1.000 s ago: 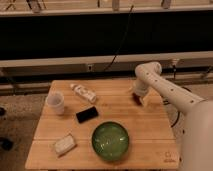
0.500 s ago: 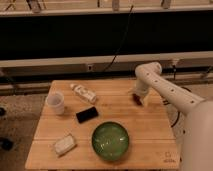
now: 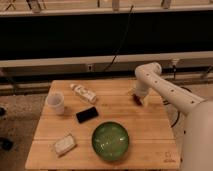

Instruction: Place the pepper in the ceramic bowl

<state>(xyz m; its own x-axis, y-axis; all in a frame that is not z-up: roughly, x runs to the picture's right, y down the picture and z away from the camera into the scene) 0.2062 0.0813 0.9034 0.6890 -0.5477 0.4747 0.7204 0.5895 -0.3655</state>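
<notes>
gripper (image 3: 137,96) at pepper (image 3: 136,100), table (image 3: 150,131) edge (bowl (image 3: 95,138) apart)

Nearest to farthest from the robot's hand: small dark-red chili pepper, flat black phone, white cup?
The hand is over the wooden table, right side.
1. Dark-red chili pepper, at the hand.
2. Flat black phone, mid-table.
3. White cup, far left.

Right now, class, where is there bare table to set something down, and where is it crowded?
Bare: the front right corner, between the ceramic bowl and the table edge; also the back middle, between the bottle and the gripper, hanging over the right rear. Crowded: the left half, with cup, phone and white packet.
</notes>
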